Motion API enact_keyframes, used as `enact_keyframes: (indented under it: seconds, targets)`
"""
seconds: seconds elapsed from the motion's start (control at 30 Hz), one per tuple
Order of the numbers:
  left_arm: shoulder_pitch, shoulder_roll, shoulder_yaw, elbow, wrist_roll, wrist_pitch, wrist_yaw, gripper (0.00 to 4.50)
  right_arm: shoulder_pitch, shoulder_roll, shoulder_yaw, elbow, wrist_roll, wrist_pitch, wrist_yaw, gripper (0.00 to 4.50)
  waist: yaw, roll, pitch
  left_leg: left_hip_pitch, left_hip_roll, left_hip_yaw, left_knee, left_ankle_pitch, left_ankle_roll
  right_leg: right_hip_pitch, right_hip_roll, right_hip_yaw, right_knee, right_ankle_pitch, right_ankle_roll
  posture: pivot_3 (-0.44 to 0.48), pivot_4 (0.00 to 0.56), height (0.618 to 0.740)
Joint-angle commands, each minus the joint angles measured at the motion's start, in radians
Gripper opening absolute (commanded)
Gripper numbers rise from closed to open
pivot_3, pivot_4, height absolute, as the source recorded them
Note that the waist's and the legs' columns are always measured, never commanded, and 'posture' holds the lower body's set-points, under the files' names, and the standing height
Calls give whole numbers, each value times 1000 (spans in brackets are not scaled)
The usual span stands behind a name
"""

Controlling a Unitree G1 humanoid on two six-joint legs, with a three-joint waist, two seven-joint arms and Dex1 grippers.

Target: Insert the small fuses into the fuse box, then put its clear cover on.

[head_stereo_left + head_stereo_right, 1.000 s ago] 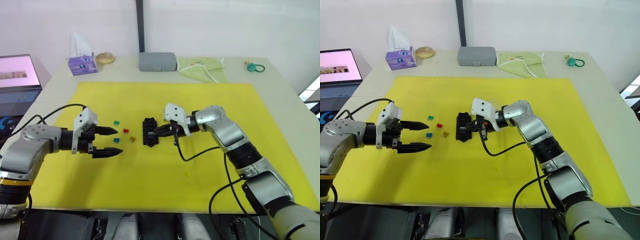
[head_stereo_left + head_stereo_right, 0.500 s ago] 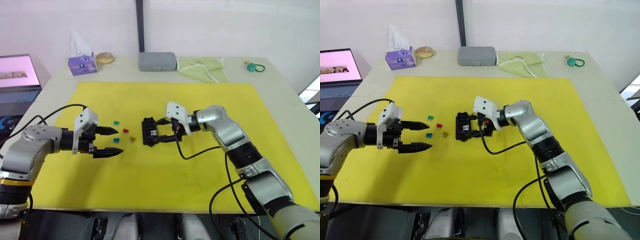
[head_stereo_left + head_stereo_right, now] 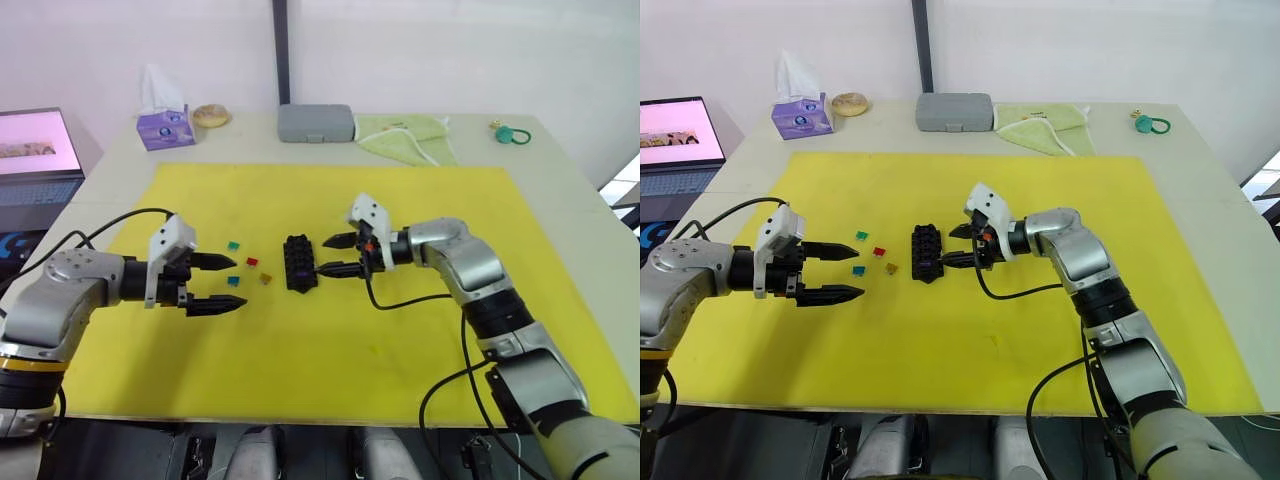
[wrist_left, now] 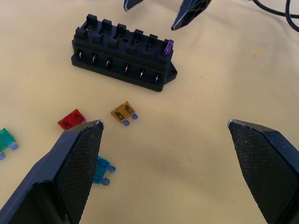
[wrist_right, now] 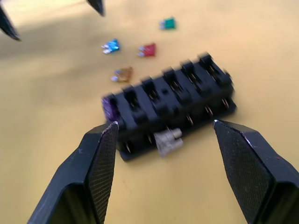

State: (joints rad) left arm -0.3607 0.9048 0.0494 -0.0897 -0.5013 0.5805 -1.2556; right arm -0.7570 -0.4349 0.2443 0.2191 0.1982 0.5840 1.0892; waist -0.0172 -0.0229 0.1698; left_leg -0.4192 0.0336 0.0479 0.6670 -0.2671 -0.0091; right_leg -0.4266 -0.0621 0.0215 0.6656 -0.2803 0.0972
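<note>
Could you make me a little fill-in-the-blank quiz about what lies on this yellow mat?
1. The only fuse already seated in the black plastic fuse box is ____ in colour.
2. The small grey fuse lies on the mat against the box's ____.
3. The red, orange, teal and ____ fuses lie loose between the box and the left gripper.

Missing words: purple; side; green

- Bright, even light overhead; the yellow mat (image 3: 330, 340) shows no glare.
- Shadows are soft and short.
- Right wrist view is blurred: fuse box (image 5: 168, 100) smeared, far fuses hazy.
- Left wrist view is sharp.
</note>
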Motion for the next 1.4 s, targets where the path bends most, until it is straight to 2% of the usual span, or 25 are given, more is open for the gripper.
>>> enact_keyframes:
  seconds: [0.03,0.23,0.57,0.8,1.03,1.13,1.3,1.4]
  targets:
    - [-7,27,35,-8,-5,0,4,4500,22,-10,-18,-33,-19,-46,-45,3409,-1,0,0,0,0,0,0,0,0,0,0,0,0,0,0,0,150,737]
    - [-55,44,7,15,2,3,-21,4500,35,66,-14,-36,-38,-101,-145,3409,-4,0,0,0,0,0,0,0,0,0,1,0,0,0,0,0,150,737]
    - [-87,33,-16,56,22,-15,-42,4500,85,81,35,-157,-42,-63,-178,3409,-2,0,0,0,0,1,0,0,0,0,1,0,0,0,0,0,150,737]
    - [-91,34,-18,70,28,-24,-50,4500,104,50,38,-138,-65,-90,-188,3409,-1,0,0,0,0,1,0,0,0,0,1,0,0,0,0,0,150,737]
    - [-100,29,-20,79,36,-30,-54,4500,96,80,44,-86,-82,-121,-213,3409,-1,0,0,0,0,1,0,0,0,0,1,0,0,0,0,0,150,737]
    - [-103,28,-22,81,37,-31,-53,4500,94,94,45,-71,-88,-133,-228,2557,-1,0,0,0,0,1,0,0,0,0,1,0,0,0,0,0,150,737]
    - [-104,24,-25,81,37,-31,-50,4500,120,75,53,-110,-107,-136,-229,95,-1,0,0,0,0,1,0,0,0,0,1,0,0,0,0,0,150,737]
    - [-102,20,-24,79,37,-29,-46,4500,141,46,31,-168,-89,-100,-224,95,0,0,0,0,0,1,0,0,0,0,1,0,0,0,0,0,150,737]
